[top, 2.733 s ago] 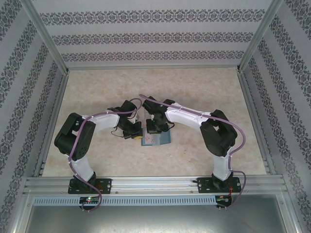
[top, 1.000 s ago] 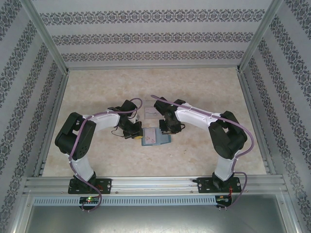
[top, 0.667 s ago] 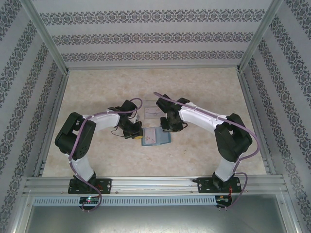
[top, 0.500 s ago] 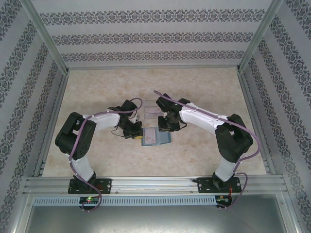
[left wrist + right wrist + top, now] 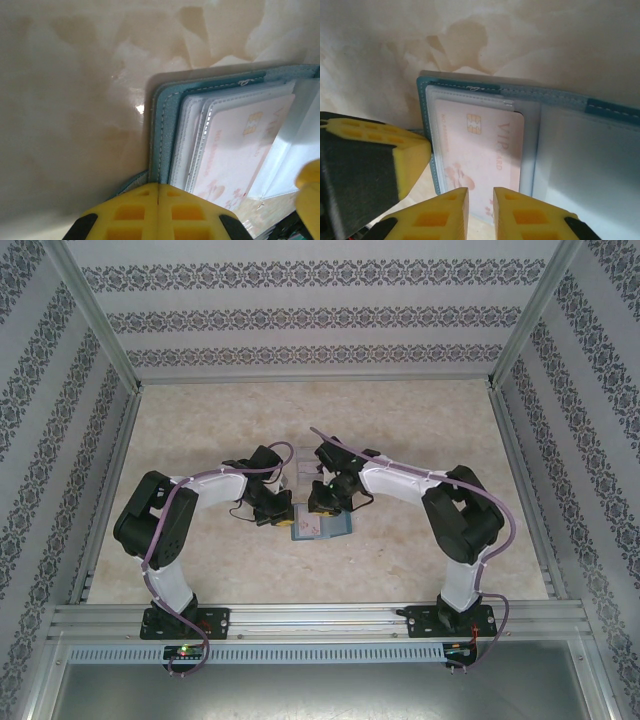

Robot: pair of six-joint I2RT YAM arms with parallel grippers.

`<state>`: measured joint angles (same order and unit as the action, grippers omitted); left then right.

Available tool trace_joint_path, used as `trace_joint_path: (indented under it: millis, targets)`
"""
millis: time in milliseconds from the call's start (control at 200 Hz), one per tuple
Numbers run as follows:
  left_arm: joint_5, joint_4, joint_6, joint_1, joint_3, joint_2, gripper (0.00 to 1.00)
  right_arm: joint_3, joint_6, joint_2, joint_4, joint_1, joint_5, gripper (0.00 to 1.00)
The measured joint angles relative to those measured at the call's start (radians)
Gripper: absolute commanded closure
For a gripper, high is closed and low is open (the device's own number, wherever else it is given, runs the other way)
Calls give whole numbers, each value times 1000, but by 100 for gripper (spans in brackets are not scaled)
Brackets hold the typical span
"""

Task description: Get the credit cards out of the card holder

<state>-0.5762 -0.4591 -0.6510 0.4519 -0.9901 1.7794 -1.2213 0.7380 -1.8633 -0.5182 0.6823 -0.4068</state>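
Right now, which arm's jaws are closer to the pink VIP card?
Right. The right arm has its jaws, slightly apart, at a short edge of the pink VIP card. The left arm has its jaws shut at the card holder's outer edge, beside the card.

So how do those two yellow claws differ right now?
The left gripper has its fingers pressed together; the right gripper leaves a narrow gap. The left sits at the card holder's outer edge; the right sits over the pale card in its pocket. Both have yellow fingers and point at the holder.
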Motion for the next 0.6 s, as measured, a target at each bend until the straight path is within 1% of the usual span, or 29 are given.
trace_joint_path:
  millis: [120, 215, 600]
  targets:
    - [0, 0, 0, 0, 0, 0, 98, 11, 0, -13, 5, -6, -2, 78]
    - [0, 0, 1, 0, 0, 0, 98, 26, -1, -14, 7, -14, 0, 76]
    - [0, 0, 0, 0, 0, 0, 98, 52, -8, -13, -10, -41, 42, 76]
